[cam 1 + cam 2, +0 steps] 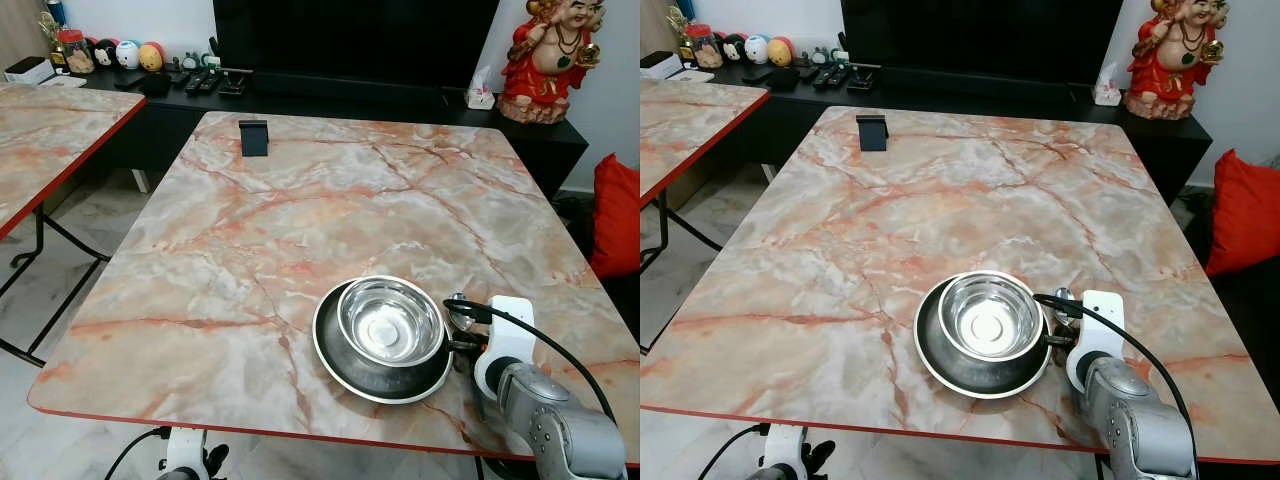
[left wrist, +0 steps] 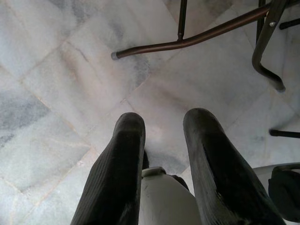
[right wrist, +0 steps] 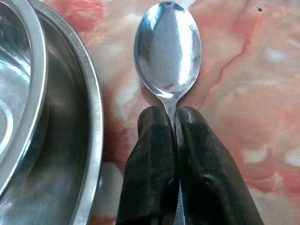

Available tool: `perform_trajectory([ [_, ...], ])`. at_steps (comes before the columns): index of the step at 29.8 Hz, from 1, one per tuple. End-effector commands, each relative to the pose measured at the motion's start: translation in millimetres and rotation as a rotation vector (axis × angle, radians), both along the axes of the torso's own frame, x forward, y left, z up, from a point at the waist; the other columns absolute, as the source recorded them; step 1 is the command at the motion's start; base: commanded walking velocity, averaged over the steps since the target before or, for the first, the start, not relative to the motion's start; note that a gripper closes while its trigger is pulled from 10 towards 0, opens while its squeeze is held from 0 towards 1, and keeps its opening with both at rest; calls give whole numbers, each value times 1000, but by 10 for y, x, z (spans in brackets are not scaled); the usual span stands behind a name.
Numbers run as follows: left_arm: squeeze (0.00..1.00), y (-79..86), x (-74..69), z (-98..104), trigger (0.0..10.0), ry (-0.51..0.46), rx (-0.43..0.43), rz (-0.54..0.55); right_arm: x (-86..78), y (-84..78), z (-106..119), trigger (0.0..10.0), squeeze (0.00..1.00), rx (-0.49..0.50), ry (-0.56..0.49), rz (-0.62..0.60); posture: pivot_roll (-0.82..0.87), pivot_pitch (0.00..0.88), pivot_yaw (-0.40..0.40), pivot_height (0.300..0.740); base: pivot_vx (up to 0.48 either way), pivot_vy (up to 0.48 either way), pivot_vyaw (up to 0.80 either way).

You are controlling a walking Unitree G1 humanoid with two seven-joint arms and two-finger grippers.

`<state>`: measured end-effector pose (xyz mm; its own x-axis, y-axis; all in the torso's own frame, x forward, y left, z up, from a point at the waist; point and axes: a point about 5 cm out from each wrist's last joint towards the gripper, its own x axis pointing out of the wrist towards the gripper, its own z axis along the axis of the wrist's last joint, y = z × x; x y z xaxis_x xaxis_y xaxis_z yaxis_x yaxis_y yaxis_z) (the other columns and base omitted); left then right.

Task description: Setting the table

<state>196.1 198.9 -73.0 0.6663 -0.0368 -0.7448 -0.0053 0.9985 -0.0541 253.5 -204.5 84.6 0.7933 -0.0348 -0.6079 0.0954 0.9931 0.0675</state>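
A steel bowl (image 1: 390, 321) sits inside a dark steel plate (image 1: 370, 370) near the front right of the marble table (image 1: 300, 220). My right gripper (image 3: 172, 111) is shut on the handle of a steel spoon (image 3: 167, 49), whose bowl lies face up just above the tabletop, right beside the plate's rim (image 3: 91, 117). In the eye views the right arm (image 1: 545, 410) reaches over the table's front right corner, with the spoon (image 1: 459, 312) to the right of the plate. My left gripper (image 2: 161, 123) hangs open over the floor.
A small black stand (image 1: 254, 137) stands at the table's far left. A second marble table (image 1: 40, 130) is on the left. Behind lie a dark TV cabinet (image 1: 330, 95) with figurines, a red statue (image 1: 548, 55) and a red cushion (image 1: 615, 215). Table legs (image 2: 197, 37) cross the tiled floor.
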Motion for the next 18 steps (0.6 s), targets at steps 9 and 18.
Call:
perform_trajectory([
  [9, 0, -19, -19, -15, 10000, 12, -11, -4, 22, -9, 11, 10000, 0, 1, -6, -11, -31, 0, -74, 727, 0, 0, 0],
  [18, 0, -41, 14, 1, 10000, 1, -15, -9, 22, -17, 5, 10000, 427, -1, -6, -16, -28, 0, -73, 727, 0, 0, 0],
])
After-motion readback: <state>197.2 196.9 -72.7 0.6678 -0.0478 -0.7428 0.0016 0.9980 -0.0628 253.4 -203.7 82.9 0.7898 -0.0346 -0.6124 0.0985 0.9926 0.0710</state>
